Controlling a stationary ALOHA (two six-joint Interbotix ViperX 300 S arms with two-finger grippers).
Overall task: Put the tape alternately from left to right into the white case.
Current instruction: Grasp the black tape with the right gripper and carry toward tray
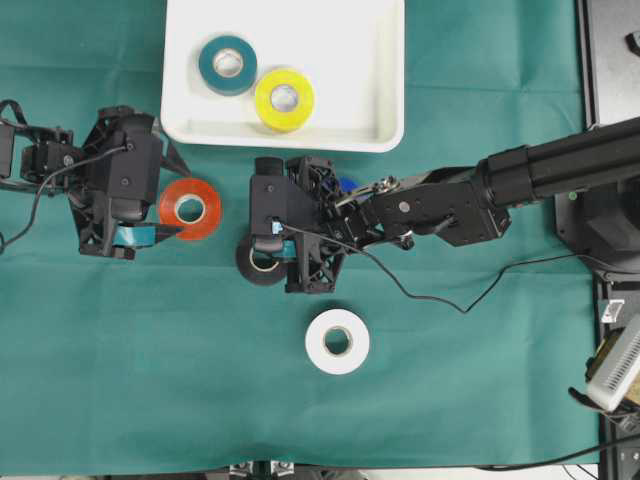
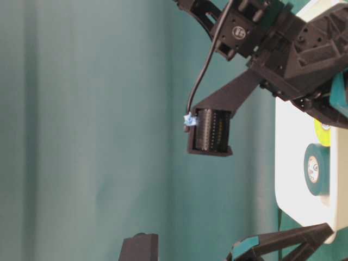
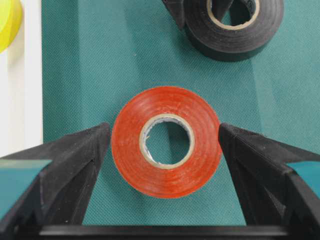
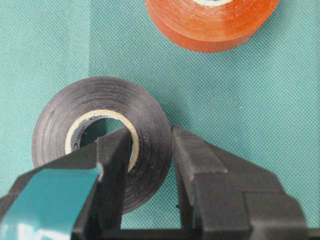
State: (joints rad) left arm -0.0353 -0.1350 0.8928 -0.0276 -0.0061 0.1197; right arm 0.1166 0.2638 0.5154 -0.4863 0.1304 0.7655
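The right pincer [image 4: 150, 165] is clamped on the wall of the black tape roll [image 4: 102, 137]: one finger sits inside the pale cardboard core, the other presses the roll's outer face, so the band of tape is pinched between them. From overhead, that black roll [image 1: 262, 263] lies on the green worktop [image 1: 120, 380] below the white case [image 1: 385, 110], partly covered by the right pincer [image 1: 275, 255].

The left pincer [image 3: 165, 150] stands wide open around the red tape roll [image 3: 166, 141]. Its two fingers flank the roll left and right; the left finger comes right up to the roll's edge and whether it touches I cannot tell, and the right finger comes just as close. Seen from above, the red roll [image 1: 190, 208] lies flat on the worktop just beside the left pincer [image 1: 150, 228].

Inside the white case lie the teal roll [image 1: 228, 64] and the yellow roll [image 1: 284, 99], close to each other. The white roll [image 1: 337, 342] lies flat on the worktop, apart from both arms, nearer the bottom edge. A bit of blue [image 1: 345, 184] shows behind the right arm's wrist, too hidden to identify.
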